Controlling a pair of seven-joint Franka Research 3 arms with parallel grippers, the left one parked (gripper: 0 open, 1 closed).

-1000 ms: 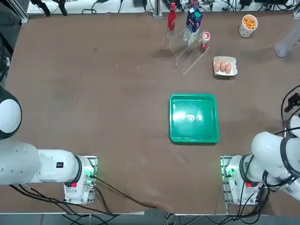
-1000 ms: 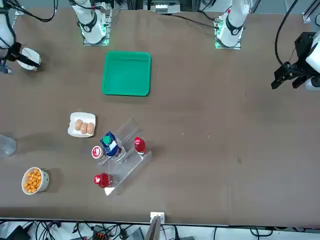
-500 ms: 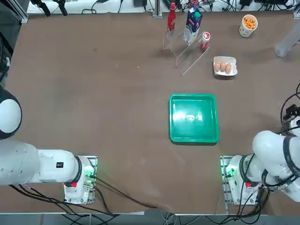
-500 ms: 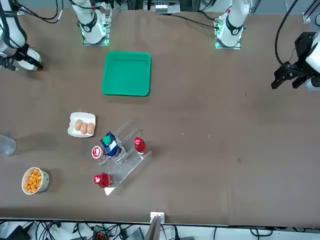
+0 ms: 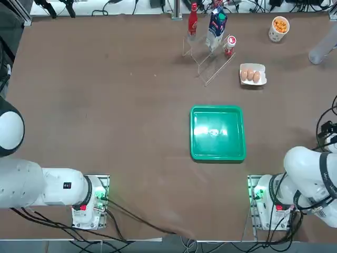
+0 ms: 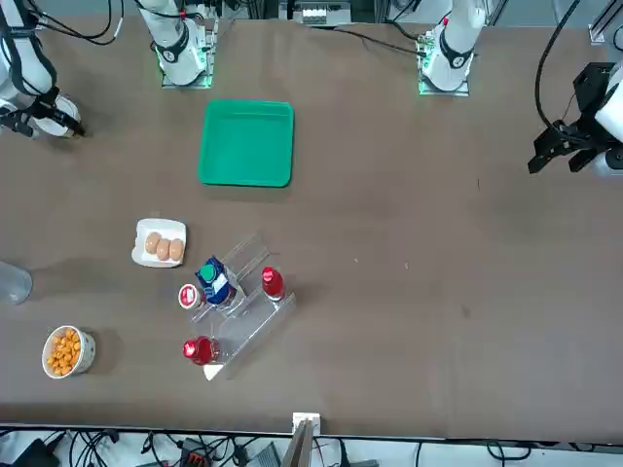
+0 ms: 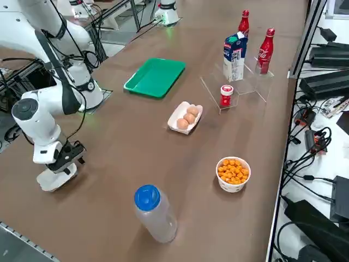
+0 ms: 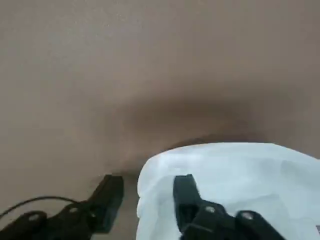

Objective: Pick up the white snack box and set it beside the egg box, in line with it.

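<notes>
One white snack box (image 8: 240, 180), only partly seen. It was cut off by the frame in the wrist view, where a rounded corner and part of the top were shown. In the right side view (image 7: 53, 180) it was largely covered by the right gripper (image 8: 147, 182), and in the front view little more than a white sliver was seen beside the arm. It lay outside the top view altogether.

Location: flat on the table at the robot's far right edge, well apart from the egg box (image 5: 253, 74) and the green tray (image 5: 218, 132).

Long axis: could not be settled from the exposed portion. The egg box's long axis was seen to run across the table, parallel to the far edge, its three eggs side by side.

Gripper: lowered onto the snack box, jaws partly apart and set astride its end wall. One of the fingers (image 8: 109, 200) was placed outside the wall with a narrow gap left to it, the other over the box top. No firm clamp was shown.
</notes>
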